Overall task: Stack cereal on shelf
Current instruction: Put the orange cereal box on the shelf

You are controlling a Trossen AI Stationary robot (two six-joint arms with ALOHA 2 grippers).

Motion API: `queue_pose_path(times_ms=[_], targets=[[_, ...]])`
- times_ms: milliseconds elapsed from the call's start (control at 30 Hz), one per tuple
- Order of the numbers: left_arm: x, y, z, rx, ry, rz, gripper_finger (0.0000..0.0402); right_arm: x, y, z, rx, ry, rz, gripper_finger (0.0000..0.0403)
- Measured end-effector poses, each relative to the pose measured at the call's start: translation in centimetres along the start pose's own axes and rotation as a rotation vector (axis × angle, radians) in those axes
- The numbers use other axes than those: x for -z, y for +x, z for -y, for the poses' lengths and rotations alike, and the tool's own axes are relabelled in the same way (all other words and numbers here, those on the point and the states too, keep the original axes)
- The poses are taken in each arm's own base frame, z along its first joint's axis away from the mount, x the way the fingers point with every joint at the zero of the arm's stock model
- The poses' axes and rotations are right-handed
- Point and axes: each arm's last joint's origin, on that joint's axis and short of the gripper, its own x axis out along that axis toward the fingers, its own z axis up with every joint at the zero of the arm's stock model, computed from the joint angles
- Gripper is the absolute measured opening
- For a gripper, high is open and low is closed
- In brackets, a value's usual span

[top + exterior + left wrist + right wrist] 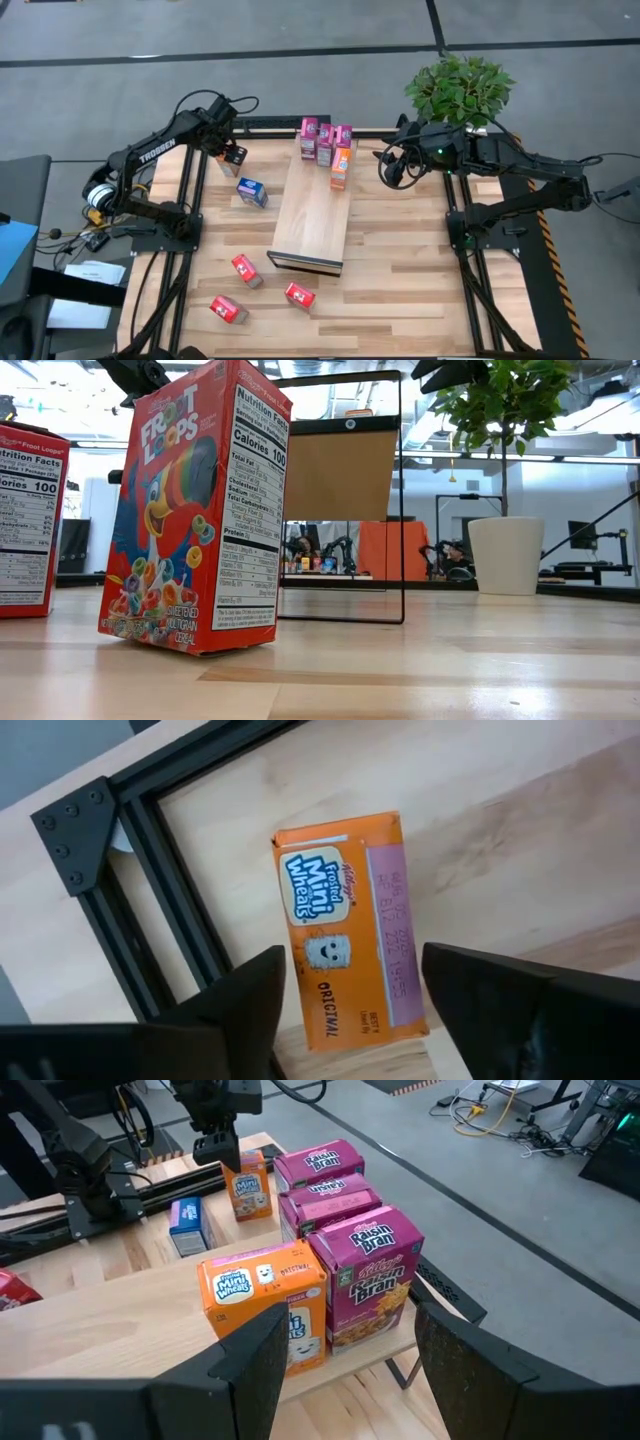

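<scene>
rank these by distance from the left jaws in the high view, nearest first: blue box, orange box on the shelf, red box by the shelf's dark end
1. blue box, just toward the table's front from the left gripper.
2. orange box on the shelf, at the shelf's far end.
3. red box, near the front edge.

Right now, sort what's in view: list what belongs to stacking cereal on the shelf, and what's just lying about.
Belongs to the job:
- shelf
- Raisin Bran boxes and orange Mini-Wheats box on the shelf
- orange Mini-Wheats box under the left gripper
- blue box
- red Froot Loops boxes

Lying about:
- potted plant
- headphones
</scene>
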Motion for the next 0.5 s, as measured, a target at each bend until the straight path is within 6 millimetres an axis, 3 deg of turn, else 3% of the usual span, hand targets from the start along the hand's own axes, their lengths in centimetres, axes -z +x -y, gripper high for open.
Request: queue_pose_path(times_ms=[500], targets=[[0.04,0.0,0.03,0.011,-0.01,-0.006,0.0223,0.0,0.0,0.0,-0.001,0.0,0.0,0.0245]])
